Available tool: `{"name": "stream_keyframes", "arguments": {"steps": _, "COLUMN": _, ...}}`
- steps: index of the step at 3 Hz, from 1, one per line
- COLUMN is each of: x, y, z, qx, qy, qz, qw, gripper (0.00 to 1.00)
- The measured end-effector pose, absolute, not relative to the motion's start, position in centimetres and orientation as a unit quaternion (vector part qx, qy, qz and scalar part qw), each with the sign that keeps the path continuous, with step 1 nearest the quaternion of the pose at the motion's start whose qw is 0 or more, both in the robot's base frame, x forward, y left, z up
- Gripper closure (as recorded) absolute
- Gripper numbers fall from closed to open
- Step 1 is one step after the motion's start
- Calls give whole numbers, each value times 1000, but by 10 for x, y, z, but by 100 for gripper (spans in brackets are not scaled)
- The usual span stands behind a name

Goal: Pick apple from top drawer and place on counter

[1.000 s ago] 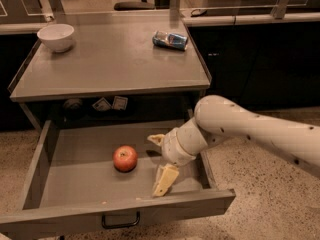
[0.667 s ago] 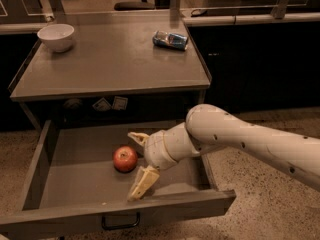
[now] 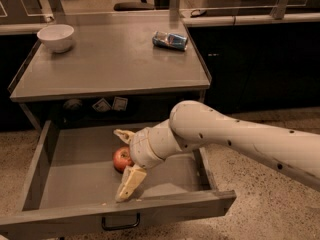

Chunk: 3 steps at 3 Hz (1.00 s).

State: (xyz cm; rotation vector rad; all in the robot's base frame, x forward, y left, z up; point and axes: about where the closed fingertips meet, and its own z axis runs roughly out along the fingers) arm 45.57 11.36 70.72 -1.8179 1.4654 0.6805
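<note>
The apple (image 3: 121, 159), small and red-orange, lies on the floor of the open top drawer (image 3: 75, 179), near its middle. My gripper (image 3: 123, 163) is down inside the drawer with its pale fingers open, one behind the apple and one in front of it toward the drawer's front. The fingers stand on either side of the apple and are not closed on it. My white arm reaches in from the right. The counter (image 3: 110, 69) is the grey tabletop above the drawer.
A white bowl (image 3: 55, 37) stands at the counter's back left. A crushed blue can (image 3: 170, 40) lies at its back right. Dark cabinets with a pale rail run behind and to the right. A black handle (image 3: 120, 222) is on the drawer front.
My gripper has moved left across the drawer to the apple, and its open fingers now straddle the apple. The apple has not moved.
</note>
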Motion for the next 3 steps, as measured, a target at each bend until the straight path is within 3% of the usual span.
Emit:
{"name": "stream_keyframes", "arguments": {"steps": 1, "x": 483, "y": 132, "z": 698, "qx": -712, "qy": 576, "qz": 212, "qw": 342, "gripper": 0}}
{"name": "stream_keyframes", "arguments": {"steps": 2, "x": 474, "y": 166, "z": 694, "qx": -730, "qy": 556, "qz": 221, "qw": 330, "gripper": 0}}
{"name": "stream_keyframes", "arguments": {"steps": 3, "x": 474, "y": 166, "z": 694, "qx": -730, "qy": 556, "qz": 221, "qw": 330, "gripper": 0}}
